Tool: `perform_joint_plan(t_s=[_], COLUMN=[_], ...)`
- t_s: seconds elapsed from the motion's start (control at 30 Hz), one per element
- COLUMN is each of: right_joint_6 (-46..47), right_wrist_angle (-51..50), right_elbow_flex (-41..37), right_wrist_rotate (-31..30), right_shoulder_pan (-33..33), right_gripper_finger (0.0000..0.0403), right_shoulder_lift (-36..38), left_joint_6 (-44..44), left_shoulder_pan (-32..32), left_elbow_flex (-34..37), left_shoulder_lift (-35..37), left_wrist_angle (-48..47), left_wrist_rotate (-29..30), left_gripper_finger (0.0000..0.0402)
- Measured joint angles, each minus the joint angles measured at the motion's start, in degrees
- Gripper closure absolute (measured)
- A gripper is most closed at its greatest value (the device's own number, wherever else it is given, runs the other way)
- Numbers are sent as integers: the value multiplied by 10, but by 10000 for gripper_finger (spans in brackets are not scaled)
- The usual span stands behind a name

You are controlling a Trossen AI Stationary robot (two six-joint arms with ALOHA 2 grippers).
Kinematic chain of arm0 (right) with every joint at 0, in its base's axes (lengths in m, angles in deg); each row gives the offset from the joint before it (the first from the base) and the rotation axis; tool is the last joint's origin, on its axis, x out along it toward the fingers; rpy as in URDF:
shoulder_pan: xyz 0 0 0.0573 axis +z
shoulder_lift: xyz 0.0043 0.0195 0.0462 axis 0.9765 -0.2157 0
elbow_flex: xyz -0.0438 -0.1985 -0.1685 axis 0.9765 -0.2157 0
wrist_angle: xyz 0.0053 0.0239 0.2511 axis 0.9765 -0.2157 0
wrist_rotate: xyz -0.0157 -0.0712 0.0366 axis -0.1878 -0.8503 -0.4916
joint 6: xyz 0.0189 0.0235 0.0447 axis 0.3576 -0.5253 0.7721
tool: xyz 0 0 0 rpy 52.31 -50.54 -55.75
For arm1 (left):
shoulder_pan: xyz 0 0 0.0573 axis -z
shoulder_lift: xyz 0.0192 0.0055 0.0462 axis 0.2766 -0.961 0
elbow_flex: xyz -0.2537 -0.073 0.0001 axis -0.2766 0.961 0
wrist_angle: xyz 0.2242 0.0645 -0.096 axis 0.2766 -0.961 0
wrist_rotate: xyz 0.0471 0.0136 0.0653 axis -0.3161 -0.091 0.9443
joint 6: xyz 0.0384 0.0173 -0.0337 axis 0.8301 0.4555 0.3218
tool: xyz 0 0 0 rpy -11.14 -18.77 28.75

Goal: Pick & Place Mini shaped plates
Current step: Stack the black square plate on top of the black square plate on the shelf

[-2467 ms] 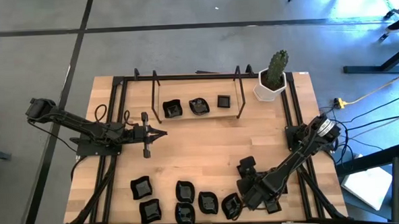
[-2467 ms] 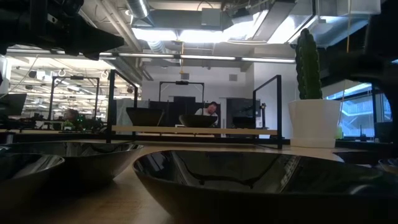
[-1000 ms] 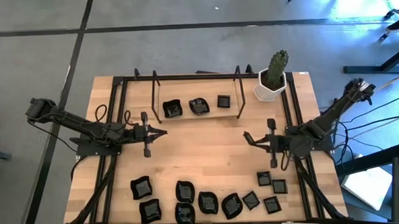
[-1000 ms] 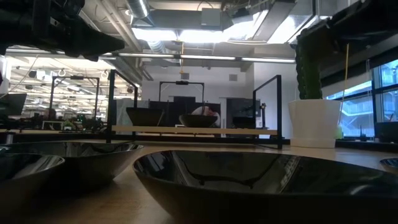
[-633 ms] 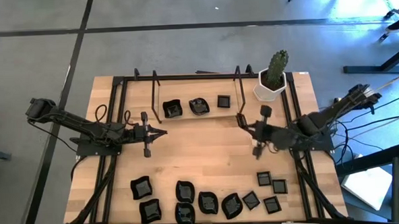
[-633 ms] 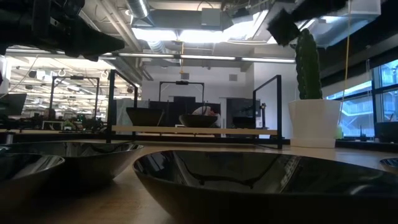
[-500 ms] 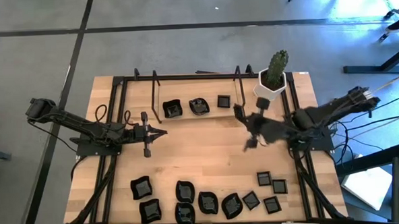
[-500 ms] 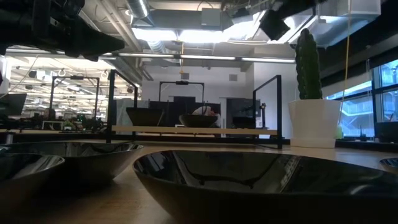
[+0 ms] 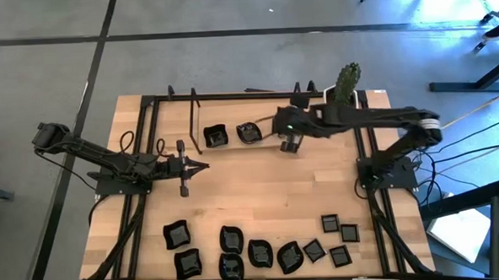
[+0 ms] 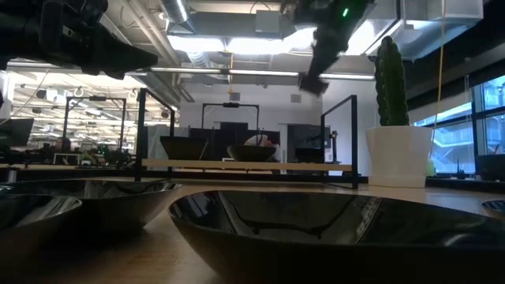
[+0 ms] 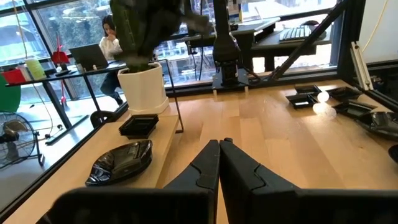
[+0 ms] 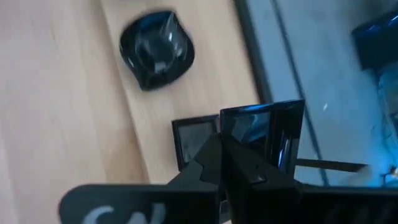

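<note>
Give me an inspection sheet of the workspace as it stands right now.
Surface: wooden table with a black frame around it.
Job's things: three small black plates on the raised shelf at the back; ten more in a loose group along the front edge.
Clutter: white pot with a cactus at the back right corner.
Grippers: right gripper shut on a small square plate, held above the shelf's right end, over the square plate already there. Left gripper shut, empty, waiting over the table's left half.
Cables: bundles run along both side rails; a yellow cable on the floor to the right.
Surroundings: grey floor; office desks and a seated person beyond the table.
</note>
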Motion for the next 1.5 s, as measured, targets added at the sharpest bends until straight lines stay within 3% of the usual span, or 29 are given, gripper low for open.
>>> perform_joint_plan(t_s=[0.23, 0.67, 1.5], right_joint_6=[-15, -21, -47], right_wrist_angle=[34, 57, 50], right_elbow_flex=[0, 0, 0], right_wrist_rotate=[20, 19, 50], right_shoulder_pan=[-60, -103, -102], right_gripper_finger=[397, 397, 397], right_shoulder_lift=[-79, -165, -173], left_joint_6=[0, 0, 0], left_shoulder_pan=[0, 0, 0], left_elbow_flex=[0, 0, 0], left_shoulder_lift=[0, 0, 0], left_wrist_angle=[0, 0, 0], left_wrist_rotate=[0, 0, 0], left_gripper_finger=[394, 394, 396])
